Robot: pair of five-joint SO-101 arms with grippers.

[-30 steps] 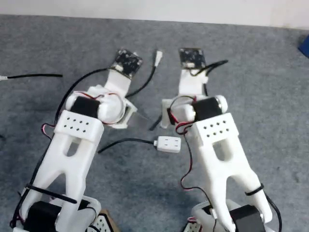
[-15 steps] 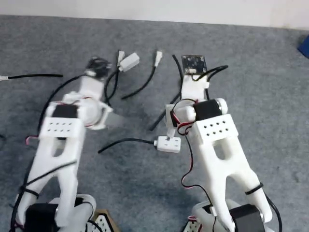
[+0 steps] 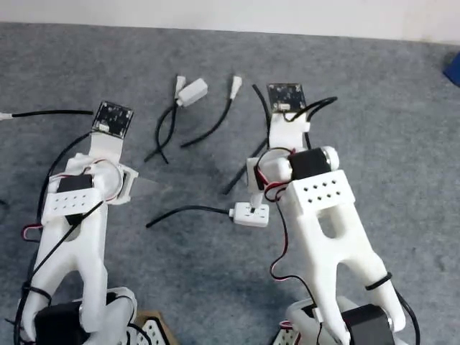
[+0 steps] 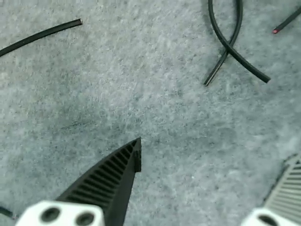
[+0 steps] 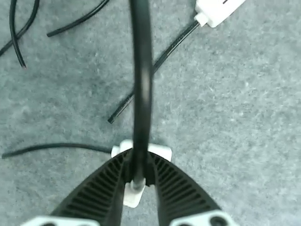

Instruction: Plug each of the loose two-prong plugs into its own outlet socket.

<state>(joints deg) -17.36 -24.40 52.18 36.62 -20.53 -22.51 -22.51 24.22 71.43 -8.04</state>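
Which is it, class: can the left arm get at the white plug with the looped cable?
Probably yes. The left gripper is open and empty over bare carpet, and the white plug lies uncovered beyond it; only its own cable and another crossing it lie between.

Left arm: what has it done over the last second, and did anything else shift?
The left arm swung leftward and back from the middle, uncovering a white plug on the carpet; the left gripper is open over bare carpet. The right gripper stays shut on its black cord above the outlet socket, which has not moved.
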